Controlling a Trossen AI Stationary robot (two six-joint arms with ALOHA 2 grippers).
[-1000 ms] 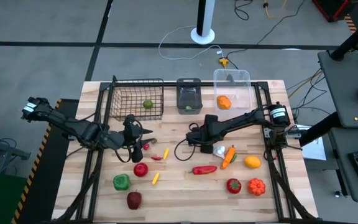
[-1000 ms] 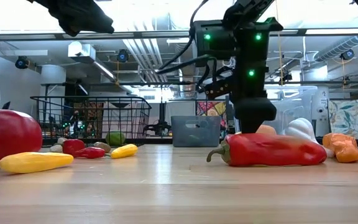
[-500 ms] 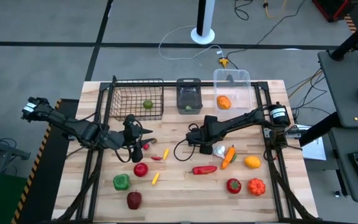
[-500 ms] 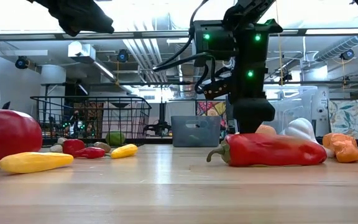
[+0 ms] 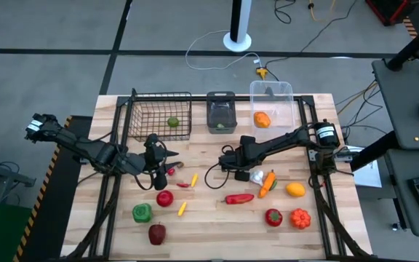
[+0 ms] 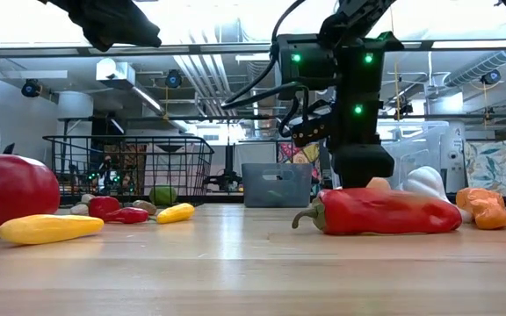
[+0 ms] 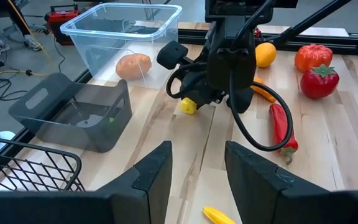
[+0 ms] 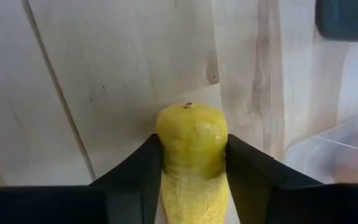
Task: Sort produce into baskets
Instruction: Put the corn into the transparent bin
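The right end effector has its two dark fingers pressed against both sides of a small yellow fruit, rounded at the tip with a tiny stem mark, perhaps a lemon or the end of a banana. The jaws are narrow and closed on it, with the wooden desk just beyond the fruit's tip. The grip looks like the start of a lift, so that the fruit can go into one of the baskets.

In the high view the right end effector points down near the middle of the desk. Its arm reaches in from the right edge, bent at the elbow.

A white garlic, an orange carrot and a long red pepper lie close by, towards the front edge.

The left end effector hangs above the left half of the desk, over a small red item. Its jaws are partly apart with nothing visible between them, and its arm stretches in from the left edge.

Three baskets line the back edge: a black wire basket holding a green fruit, a dark grey bin, and a clear tub holding an orange fruit.

More produce lies scattered near the front edge, still to be sorted.
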